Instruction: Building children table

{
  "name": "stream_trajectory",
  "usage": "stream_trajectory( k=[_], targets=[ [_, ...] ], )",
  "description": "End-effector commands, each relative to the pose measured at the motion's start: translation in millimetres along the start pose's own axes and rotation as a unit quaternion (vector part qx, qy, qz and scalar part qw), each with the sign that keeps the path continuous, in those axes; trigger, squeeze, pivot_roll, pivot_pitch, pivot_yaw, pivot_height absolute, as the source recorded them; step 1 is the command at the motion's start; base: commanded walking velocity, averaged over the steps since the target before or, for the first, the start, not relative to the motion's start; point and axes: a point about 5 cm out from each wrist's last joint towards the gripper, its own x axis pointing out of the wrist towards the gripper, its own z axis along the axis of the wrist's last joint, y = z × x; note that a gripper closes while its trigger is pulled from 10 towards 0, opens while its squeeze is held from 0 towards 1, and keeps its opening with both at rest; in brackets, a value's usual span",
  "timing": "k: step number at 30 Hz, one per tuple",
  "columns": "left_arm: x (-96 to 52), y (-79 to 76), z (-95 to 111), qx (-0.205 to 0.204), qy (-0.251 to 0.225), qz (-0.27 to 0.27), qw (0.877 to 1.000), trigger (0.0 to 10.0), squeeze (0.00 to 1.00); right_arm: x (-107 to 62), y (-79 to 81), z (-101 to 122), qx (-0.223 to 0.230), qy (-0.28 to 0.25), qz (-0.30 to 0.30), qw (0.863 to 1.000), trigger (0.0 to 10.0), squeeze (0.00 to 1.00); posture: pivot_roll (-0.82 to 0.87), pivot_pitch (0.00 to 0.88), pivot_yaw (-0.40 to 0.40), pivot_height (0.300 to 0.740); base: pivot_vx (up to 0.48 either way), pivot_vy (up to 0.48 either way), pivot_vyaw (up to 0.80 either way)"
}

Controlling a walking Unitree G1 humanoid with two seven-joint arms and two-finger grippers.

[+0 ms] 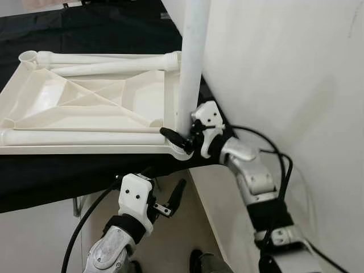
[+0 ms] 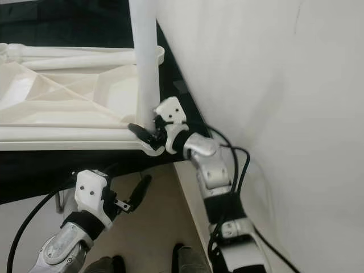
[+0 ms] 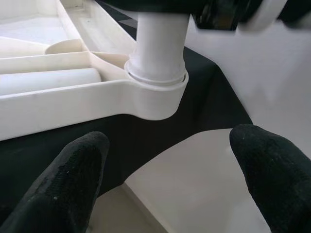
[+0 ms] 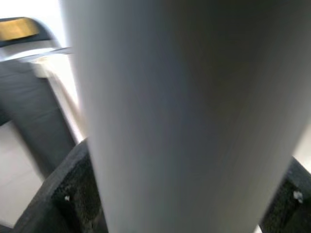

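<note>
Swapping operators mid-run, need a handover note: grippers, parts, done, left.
Right gripper: open around the upright leg, low down by the corner socket.
Left gripper: open, holding nothing, below the tabletop's near edge.
Tabletop: upside down on the black cloth, near corner at the wall.
Loose legs: lying on the tabletop's underside, some along the far edge, one along the near edge.
Done: one leg standing in the near right socket; whether fully seated cannot be told.
Left: fit the remaining legs, then turn the table over.
</note>
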Motion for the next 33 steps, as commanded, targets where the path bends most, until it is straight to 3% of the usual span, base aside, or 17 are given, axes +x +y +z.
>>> stream_trajectory(
  k=[1, 8, 13, 14, 17, 18, 25, 29, 31, 32, 33],
  targets=[
    [-2.7, -1.4, -4, 0.004, 0.009, 0.004, 1.000, 10.0, 0.00, -2.5, 1.0, -8, -0.019, 0.030, 0.088, 0.995, 10.0, 0.00, 0.08, 0.246, -0.061, 0.740, 0.000, 0.000, 0.00],
    [-5.8, -2.4, 1, 0.016, 0.002, 0.014, 1.000, 10.0, 0.00, -14.8, -11.7, -11, -0.018, 0.067, 0.185, 0.980, 10.0, 0.00, 0.10, 0.248, -0.064, 0.740, 0.000, 0.000, 0.00],
    [-7.5, -2.5, 5, 0.027, -0.001, 0.017, 0.999, 10.0, 0.00, -10.7, -22.1, -7, -0.014, 0.071, 0.191, 0.979, 10.0, 0.00, 0.11, 0.246, -0.063, 0.740, 0.000, 0.000, 0.00],
    [-7.7, -2.8, 6, 0.029, -0.002, 0.016, 0.999, 10.0, 0.00, -9.9, -23.8, -6, -0.008, 0.068, 0.198, 0.978, 7.4, 0.00, 0.11, 0.244, -0.063, 0.740, 0.000, 0.000, 0.00],
    [-7.7, -3.1, 7, 0.030, -0.003, 0.015, 0.999, 10.0, 0.00, -9.6, -24.8, -5, -0.003, 0.066, 0.203, 0.977, 7.4, 0.00, 0.11, 0.242, -0.062, 0.740, 0.000, 0.000, 0.00],
    [-7.9, -3.0, 7, 0.031, -0.003, 0.014, 0.999, 10.0, 0.00, -9.3, -25.6, -5, -0.001, 0.062, 0.212, 0.975, 0.0, 0.00, 0.12, 0.241, -0.062, 0.740, 0.000, 0.000, 0.00],
    [-8.3, -3.0, 5, 0.029, 0.000, 0.016, 0.999, 10.0, 0.00, -10.6, -27.5, -6, 0.011, 0.050, 0.222, 0.974, 0.0, 0.00, 0.11, 0.236, -0.060, 0.740, 0.000, 0.000, 0.00],
    [-8.6, -3.3, 3, 0.025, 0.002, 0.014, 1.000, 10.0, 0.00, -13.4, -31.2, -10, 0.010, 0.046, 0.191, 0.980, 0.0, 0.00, 0.10, 0.234, -0.057, 0.740, 0.000, 0.000, 0.00],
    [-8.7, -3.4, 3, 0.023, 0.002, 0.013, 1.000, 10.0, 0.00, -15.5, -35.1, -15, 0.012, 0.038, 0.137, 0.990, 0.0, 0.00, 0.09, 0.235, -0.058, 0.740, 0.000, 0.000, 0.00],
    [-8.7, -3.4, 3, 0.023, 0.002, 0.013, 1.000, 10.0, 0.00, -15.5, -35.1, -15, 0.012, 0.038, 0.137, 0.990, 0.0, 0.00, 0.09, 0.235, -0.058, 0.740, 0.000, 0.000, 0.00],
    [-8.8, -3.4, 3, 0.021, 0.002, 0.012, 1.000, 10.0, 0.00, -17.0, -36.9, -25, 0.022, 0.039, 0.063, 0.997, 0.0, 0.00, 0.09, 0.238, -0.060, 0.740, 0.000, 0.000, 0.00]
  ],
)
